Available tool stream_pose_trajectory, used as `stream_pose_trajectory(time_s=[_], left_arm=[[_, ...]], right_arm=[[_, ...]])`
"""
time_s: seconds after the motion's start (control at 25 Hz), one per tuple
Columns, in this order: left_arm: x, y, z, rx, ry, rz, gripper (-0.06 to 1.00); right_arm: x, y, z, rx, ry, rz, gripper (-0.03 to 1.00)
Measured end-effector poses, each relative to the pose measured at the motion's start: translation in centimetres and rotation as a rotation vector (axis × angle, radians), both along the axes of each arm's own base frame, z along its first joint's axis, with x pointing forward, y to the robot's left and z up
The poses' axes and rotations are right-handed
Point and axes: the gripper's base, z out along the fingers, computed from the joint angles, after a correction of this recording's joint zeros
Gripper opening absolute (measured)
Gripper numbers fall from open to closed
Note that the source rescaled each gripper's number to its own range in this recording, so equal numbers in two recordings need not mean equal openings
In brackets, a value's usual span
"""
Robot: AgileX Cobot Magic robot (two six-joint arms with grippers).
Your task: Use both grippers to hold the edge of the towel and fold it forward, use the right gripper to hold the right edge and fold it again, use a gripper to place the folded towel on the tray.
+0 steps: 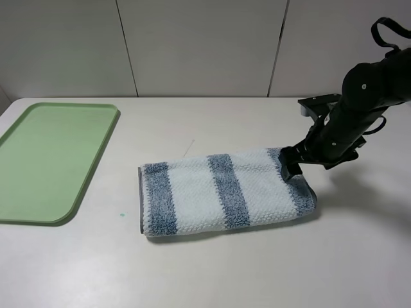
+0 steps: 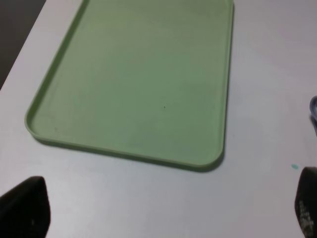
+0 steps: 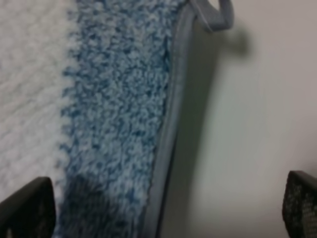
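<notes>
The towel [image 1: 221,192], striped blue-grey and white, lies folded in the middle of the table. My right gripper [image 1: 295,162] is low over its right end. In the right wrist view this gripper [image 3: 163,208] is open, its black fingertips [image 3: 25,208] far apart with one over the pile and the other over bare table. Between them runs the grey edge of the towel [image 3: 171,124], with the loop tag [image 3: 218,15] beyond. The light-green tray [image 1: 51,160] lies empty at the far left. My left gripper [image 2: 166,208] is open above the table near the tray [image 2: 138,74], holding nothing; the exterior view does not show it.
A small teal speck [image 1: 122,214] marks the table between tray and towel. White wall panels stand behind the table's far edge. A sliver of the towel [image 2: 313,111] shows at the border of the left wrist view.
</notes>
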Motion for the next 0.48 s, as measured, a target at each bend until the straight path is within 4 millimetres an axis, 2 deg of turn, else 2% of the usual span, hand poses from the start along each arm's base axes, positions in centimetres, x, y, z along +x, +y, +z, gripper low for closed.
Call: stream_pose_trajectory(time_s=[0.48], left_arm=[[0.0,0.0,0.0,0.000,0.000,0.000,0.99]], right_arm=[[0.9,-0.1,-4.0,0.009,0.041,-0.041,1.00]])
